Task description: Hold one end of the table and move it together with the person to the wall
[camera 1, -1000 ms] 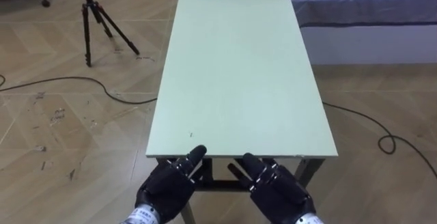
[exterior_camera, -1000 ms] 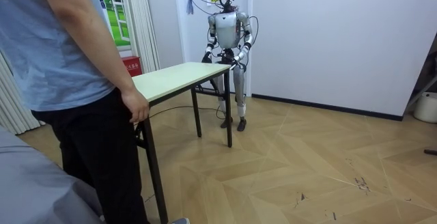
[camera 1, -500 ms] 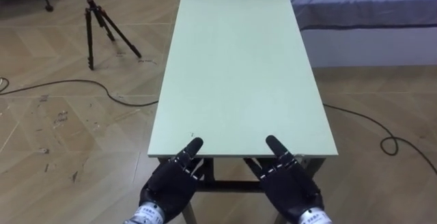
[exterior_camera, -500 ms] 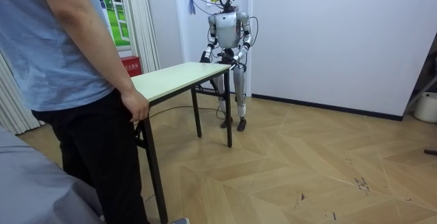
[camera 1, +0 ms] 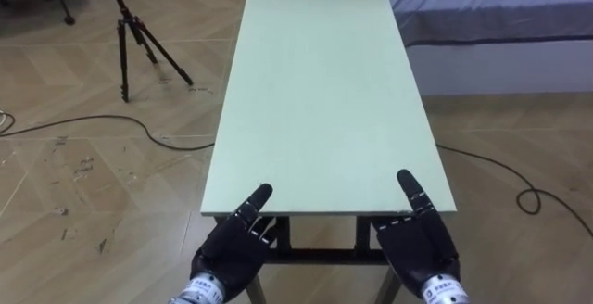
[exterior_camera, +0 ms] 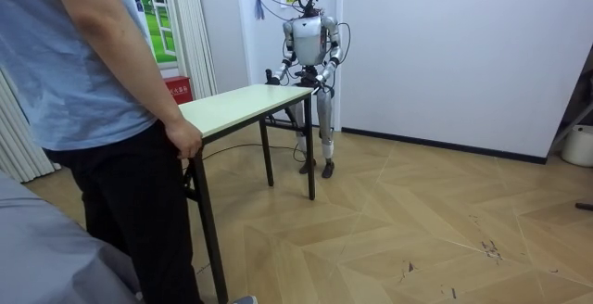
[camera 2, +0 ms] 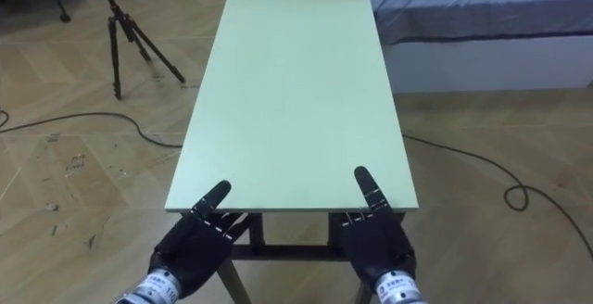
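We are placing both hands at the near short edge of the pale green table [camera 1: 315,91], which is running away from us toward 12 o'clock and appears to be standing level on the wooden floor. The left hand [camera 1: 232,248] at 7 o'clock and the right hand [camera 1: 419,244] at 5 o'clock are lying released, fingers straight, one fingertip of each reaching over the top and the palms sitting below the edge. Neither is clasping anything. We cannot tell whether the lower fingers are touching the underside. At 12 o'clock the person [exterior_camera: 93,82] is holding the far end with both hands [exterior_camera: 185,143]. We are judging that a sound hold calls for seating both palms evenly near the corners before lifting, then rising level with the person. While moving, we are minding the tripod [camera 1: 127,28] at 10 o'clock, the bed [camera 1: 500,12] at 2 o'clock and the floor cable [camera 1: 102,119] at 9 o'clock.
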